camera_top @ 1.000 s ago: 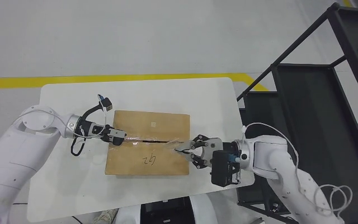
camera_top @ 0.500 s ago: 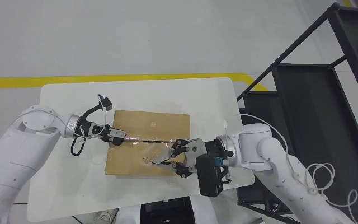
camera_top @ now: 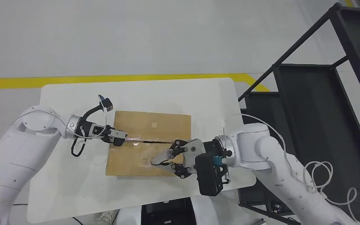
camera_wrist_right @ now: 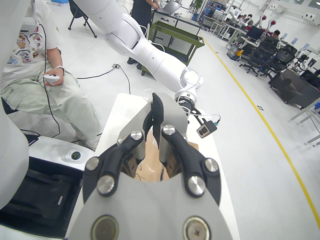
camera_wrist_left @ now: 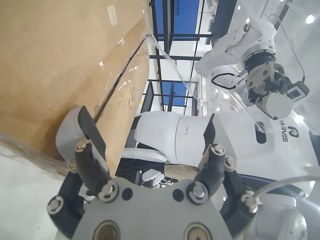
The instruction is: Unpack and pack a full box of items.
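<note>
Top view gives me the cardboard box (camera_top: 152, 126) lying flat on the white bench (camera_top: 67, 95), flaps down, with a dark seam (camera_top: 149, 142) running along its lid. My left pincer (camera_top: 120, 137) sits at the seam's left end. From the left wrist view its fingers (camera_wrist_left: 86, 123) are spread wide, released, one pad resting against the box top beside the seam. My right pincer (camera_top: 160, 162) hangs over the near right part of the lid, clenched on a strip of clear tape (camera_wrist_left: 175, 66). That strip stretches taut from the seam's right end to the pincer, lifted off the cardboard.
</note>
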